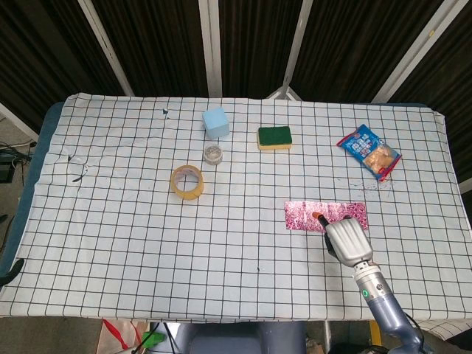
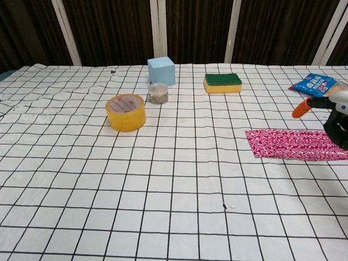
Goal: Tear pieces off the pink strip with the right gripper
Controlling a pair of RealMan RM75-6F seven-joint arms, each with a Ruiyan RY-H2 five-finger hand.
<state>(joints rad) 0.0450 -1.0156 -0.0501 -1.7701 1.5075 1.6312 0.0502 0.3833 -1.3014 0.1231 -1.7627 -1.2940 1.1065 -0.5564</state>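
The right hand (image 1: 346, 239) hovers over the near right part of the pink strip (image 1: 324, 215), grasping nothing, fingers apart.

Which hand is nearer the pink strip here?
Right. The right hand is over the pink strip's right part, holding nothing. Only a dark tip shows at the table's far left edge, probably the left hand.

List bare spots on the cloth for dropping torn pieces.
Free: the near half left of the pink strip, below the tape roll, and the far-left stretch. Crowded: blue cube, small jar, sponge, snack bag; right hand over the strip.
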